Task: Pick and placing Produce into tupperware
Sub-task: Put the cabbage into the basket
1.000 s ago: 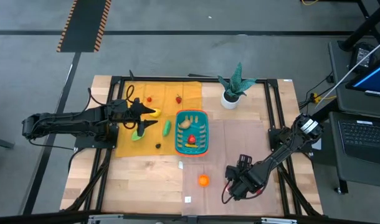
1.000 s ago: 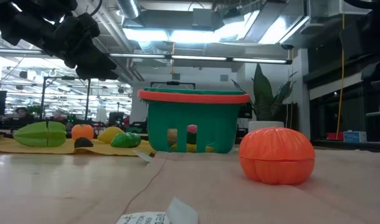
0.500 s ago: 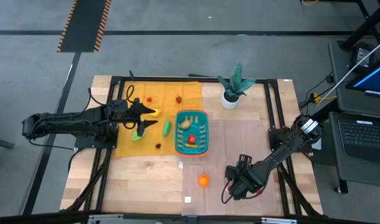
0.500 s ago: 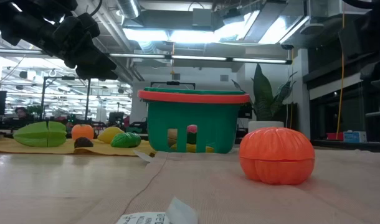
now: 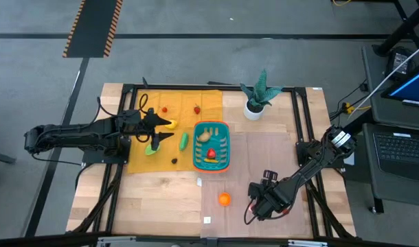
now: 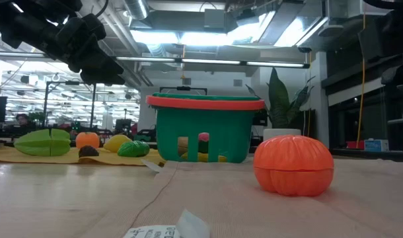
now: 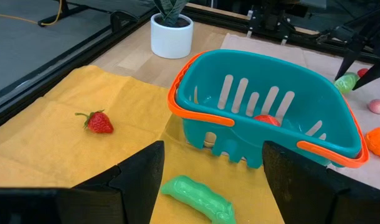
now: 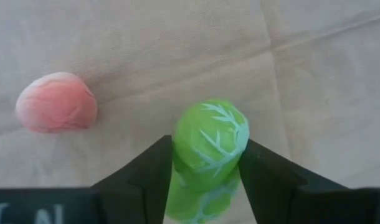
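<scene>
The teal basket (image 5: 211,145) with an orange rim stands mid-table and holds a red, a yellow and a tan piece. Loose produce lies on the yellow cloth (image 5: 144,161): strawberries (image 7: 99,122), a green pod (image 7: 196,199), a yellow piece (image 5: 170,124) and a green slice (image 5: 152,147). My left gripper (image 7: 212,180) hovers open above the cloth, left of the basket. My right gripper (image 8: 205,180) is low at the near right, shut on a green leafy vegetable (image 8: 209,146). A pink fruit (image 8: 56,102) lies beside it. An orange fruit (image 5: 224,199) sits on the mat. My right gripper pinches the green leafy vegetable between its two fingers (image 8: 154,171), one on each flank (image 8: 180,155). The fingers slant down from the table's right. Whether the vegetable rests on the brown mat or is raised off it, I cannot tell.
A potted plant in a white pot (image 5: 254,103) stands at the far edge, right of the basket. Black frame rails (image 5: 302,123) run along the table's sides. A white label (image 5: 207,220) lies near the front edge. Bare wood (image 5: 154,199) lies in front of the cloth.
</scene>
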### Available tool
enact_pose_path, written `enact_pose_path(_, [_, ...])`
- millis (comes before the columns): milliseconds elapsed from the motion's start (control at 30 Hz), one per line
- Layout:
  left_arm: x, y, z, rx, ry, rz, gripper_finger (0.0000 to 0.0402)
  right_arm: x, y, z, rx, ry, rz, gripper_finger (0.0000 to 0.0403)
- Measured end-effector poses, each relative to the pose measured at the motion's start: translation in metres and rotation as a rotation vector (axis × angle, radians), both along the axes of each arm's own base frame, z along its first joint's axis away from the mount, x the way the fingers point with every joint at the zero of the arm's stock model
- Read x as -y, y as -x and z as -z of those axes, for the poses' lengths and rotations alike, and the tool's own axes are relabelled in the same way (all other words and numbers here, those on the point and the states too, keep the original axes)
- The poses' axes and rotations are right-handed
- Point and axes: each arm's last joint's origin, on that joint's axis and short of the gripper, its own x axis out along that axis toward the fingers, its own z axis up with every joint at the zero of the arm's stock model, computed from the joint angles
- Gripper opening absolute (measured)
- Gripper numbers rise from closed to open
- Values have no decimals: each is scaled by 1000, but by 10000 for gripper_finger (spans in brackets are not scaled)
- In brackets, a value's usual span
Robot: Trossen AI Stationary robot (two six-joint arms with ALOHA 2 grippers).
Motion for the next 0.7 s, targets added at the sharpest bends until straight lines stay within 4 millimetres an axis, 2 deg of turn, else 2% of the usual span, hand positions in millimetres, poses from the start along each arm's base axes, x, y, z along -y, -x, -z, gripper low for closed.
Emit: enact_pose_path(700, [0, 0, 0, 0, 0, 0, 261, 1, 1, 0, -1, 14, 9, 181])
